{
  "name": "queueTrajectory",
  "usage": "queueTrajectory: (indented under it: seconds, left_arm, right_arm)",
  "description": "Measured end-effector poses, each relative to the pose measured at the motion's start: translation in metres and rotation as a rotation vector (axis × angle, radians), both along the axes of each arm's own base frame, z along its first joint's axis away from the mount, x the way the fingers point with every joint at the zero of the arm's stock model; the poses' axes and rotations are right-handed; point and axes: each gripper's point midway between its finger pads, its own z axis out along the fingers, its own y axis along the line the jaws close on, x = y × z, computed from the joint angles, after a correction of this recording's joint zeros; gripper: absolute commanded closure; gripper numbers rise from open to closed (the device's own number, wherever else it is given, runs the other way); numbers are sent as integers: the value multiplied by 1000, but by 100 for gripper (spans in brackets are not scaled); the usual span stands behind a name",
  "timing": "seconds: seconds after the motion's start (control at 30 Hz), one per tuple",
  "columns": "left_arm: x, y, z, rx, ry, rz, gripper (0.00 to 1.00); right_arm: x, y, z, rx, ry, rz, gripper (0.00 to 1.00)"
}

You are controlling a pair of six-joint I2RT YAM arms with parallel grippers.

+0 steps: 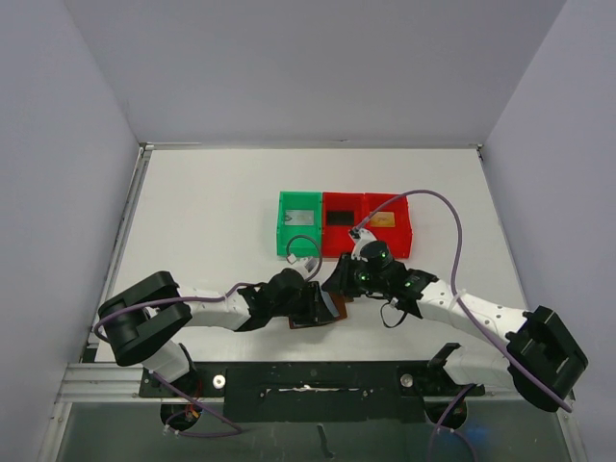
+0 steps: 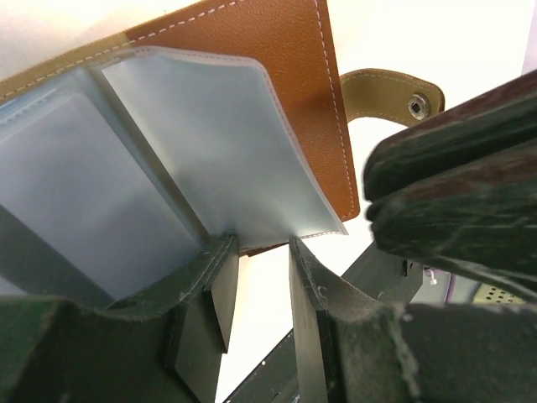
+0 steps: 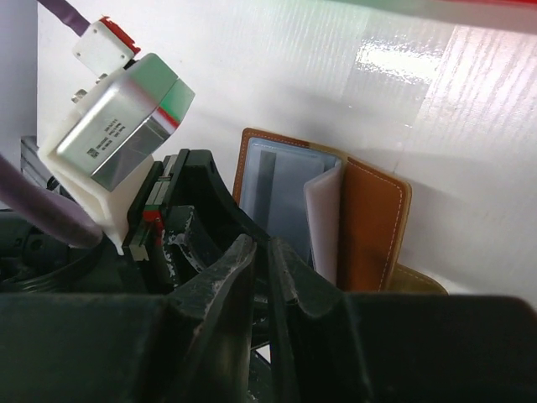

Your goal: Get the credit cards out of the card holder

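The card holder point(image 1: 332, 310) lies open on the table between my two grippers, brown leather outside point(image 2: 277, 59), grey-blue sleeves point(image 2: 193, 143) inside, its tab point(image 2: 382, 92) sticking out. No card shows in the sleeves. The credit cards sit in the trays: a pale grey one point(image 1: 299, 218), a black one point(image 1: 339, 218) and a golden-orange one point(image 1: 384, 220). My left gripper point(image 2: 258, 245) is open, its tips at the holder's near edge with bare table showing between them. My right gripper point(image 3: 264, 243) is shut with nothing in it, just beside the holder point(image 3: 373, 227).
A green tray point(image 1: 284, 236) and two joined red trays point(image 1: 363, 245) stand in a row just behind the grippers. The right gripper's dark fingers point(image 2: 453, 176) fill the right of the left wrist view. Purple cables loop over both arms.
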Motion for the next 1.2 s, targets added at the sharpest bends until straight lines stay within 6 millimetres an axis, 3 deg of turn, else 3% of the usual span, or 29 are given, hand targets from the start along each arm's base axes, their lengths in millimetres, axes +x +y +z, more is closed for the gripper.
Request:
queueTrajectory:
  seconds: [0.27, 0.5, 0.63, 0.83, 1.0, 1.2]
  left_arm:
    - [0, 1, -1, 5, 1, 3, 71]
    - [2, 4, -1, 19, -4, 16, 69]
    - [5, 9, 10, 22, -32, 35, 65]
    - [12, 23, 45, -17, -116, 86, 57]
    - [29, 54, 57, -1, -154, 196, 56]
    - [42, 107, 36, 53, -119, 340, 55]
  right_arm:
    - [-8, 7, -26, -39, 68, 40, 89]
    - [-3, -10, -47, -137, 95, -24, 88]
    - [-2, -22, -64, -224, 127, -63, 84]
    - [-6, -23, -80, -316, 141, -64, 77]
    - [-7, -15, -74, -338, 110, -48, 68]
    - [-2, -2, -62, -366, 67, -41, 56]
